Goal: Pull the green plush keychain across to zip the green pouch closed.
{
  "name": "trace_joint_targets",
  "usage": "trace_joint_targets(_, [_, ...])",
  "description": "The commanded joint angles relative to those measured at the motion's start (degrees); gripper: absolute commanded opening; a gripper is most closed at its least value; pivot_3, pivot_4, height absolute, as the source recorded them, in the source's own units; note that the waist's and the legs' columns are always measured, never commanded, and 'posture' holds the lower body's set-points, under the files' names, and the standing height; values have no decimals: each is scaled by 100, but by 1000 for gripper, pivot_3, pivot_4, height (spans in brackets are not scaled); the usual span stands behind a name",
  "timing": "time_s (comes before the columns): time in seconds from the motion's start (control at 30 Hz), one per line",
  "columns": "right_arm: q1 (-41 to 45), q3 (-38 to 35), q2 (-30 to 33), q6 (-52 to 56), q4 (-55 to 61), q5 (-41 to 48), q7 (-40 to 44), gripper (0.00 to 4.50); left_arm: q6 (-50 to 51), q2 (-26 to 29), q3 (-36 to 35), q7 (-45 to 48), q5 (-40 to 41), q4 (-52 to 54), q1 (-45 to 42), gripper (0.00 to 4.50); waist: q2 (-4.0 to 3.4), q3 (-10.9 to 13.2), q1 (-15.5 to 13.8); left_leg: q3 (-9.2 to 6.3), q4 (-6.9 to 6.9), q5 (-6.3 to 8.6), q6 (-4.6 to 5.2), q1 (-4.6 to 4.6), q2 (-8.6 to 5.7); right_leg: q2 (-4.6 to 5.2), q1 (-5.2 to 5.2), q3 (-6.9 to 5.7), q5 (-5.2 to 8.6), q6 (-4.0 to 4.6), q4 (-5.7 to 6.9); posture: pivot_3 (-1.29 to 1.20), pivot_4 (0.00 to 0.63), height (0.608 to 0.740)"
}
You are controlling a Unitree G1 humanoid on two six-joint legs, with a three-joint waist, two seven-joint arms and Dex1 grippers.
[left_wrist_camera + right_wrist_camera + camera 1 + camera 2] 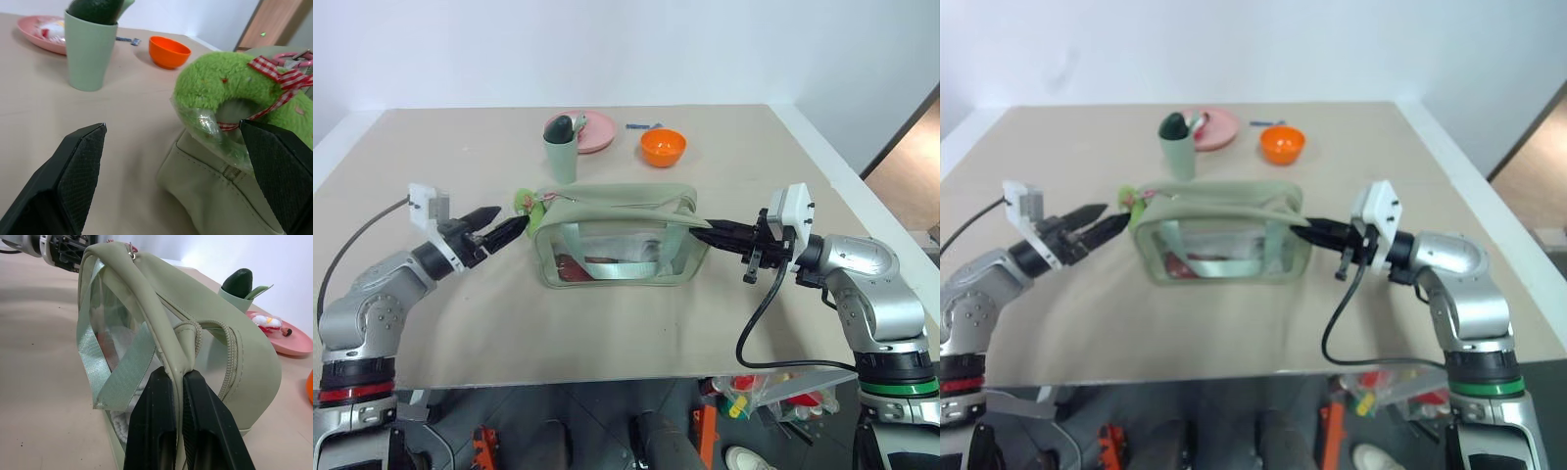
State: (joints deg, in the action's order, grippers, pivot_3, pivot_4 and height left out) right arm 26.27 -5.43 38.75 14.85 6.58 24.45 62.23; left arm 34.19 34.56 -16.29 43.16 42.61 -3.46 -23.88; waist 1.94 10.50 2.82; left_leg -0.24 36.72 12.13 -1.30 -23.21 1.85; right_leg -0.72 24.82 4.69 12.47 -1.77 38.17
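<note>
The green pouch stands in the middle of the table, boxy with clear sides and a strap handle. The green plush keychain hangs at its left end on a red checked ribbon; in the left wrist view the keychain sits just ahead of the fingertips. My left gripper is open and level, with its tips close beside the plush and nothing between them. My right gripper is shut on the pouch's right end. The right wrist view shows both fingers pinching the pouch's seam edge.
Behind the pouch stands a sage-green cup with a dark avocado-like thing in it. Further back are a pink plate, an orange bowl and a small blue object. The table's front edge is near.
</note>
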Motion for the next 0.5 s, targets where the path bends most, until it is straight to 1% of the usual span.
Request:
trace_joint_targets(0.03, [62, -41, 90, -97, 186, 41, 14, 12, -112, -33, 23, 290, -9, -190, -363, 4252, 0, 0, -4, -1, 0, 0, 0, -1, 0, 0, 0, -1, 0, 0, 0, 0, 150, 740])
trace_joint_targets(0.1, [78, -34, 108, -119, 168, 17, 8, 0, -191, -68, 38, 384, -60, -354, -469, 3697, 0, 0, -2, -1, 0, 0, 0, -1, 0, 0, 0, -1, 0, 0, 0, 0, 150, 740])
trace_joint_targets(0.2, [72, -31, 137, -132, 169, 4, 5, 0, -187, -181, -67, 473, 50, -471, -621, 2632, 0, 0, -3, 0, 0, 0, 0, -1, 0, 0, 0, 1, 0, 0, 0, 0, 150, 740])
trace_joint_targets(0.23, [64, -33, 149, -126, 177, 9, 7, 0, -147, -206, -85, 512, 98, -475, -657, 2358, 0, 0, -4, -1, 0, 0, 0, -1, 0, 0, 0, 0, 0, 0, 0, 0, 150, 740])
trace_joint_targets(0.33, [81, -23, 166, -112, 171, 10, 1, 0, -140, -229, -35, 644, 72, -533, -672, 1224, 0, 0, -3, -2, 0, 0, 0, -3, 0, 0, 1, 0, 0, -1, 0, 0, 150, 740])
trace_joint_targets(0.4, [100, -14, 168, -109, 160, 2, -7, 0, -180, -247, -22, 694, 44, -553, -662, 559, 0, 0, -4, -2, 0, 0, 0, -3, 0, 1, 0, -1, 0, -1, 0, 0, 150, 740])
trace_joint_targets(0.47, [123, -5, 178, -95, 161, -6, -15, 0, -127, -264, -93, 679, 150, -423, -677, 33, 0, 0, -4, -2, 0, 0, 0, -3, 0, 0, 0, -1, 0, -1, 0, 0, 150, 740])
trace_joint_targets(0.5, [148, -1, 184, -70, 168, -4, -23, 0, -80, -239, -129, 667, 212, -298, -693, 33, 0, 0, -4, -3, 0, 0, 0, -3, 0, 1, 0, -1, 0, -1, 0, 0, 150, 740])
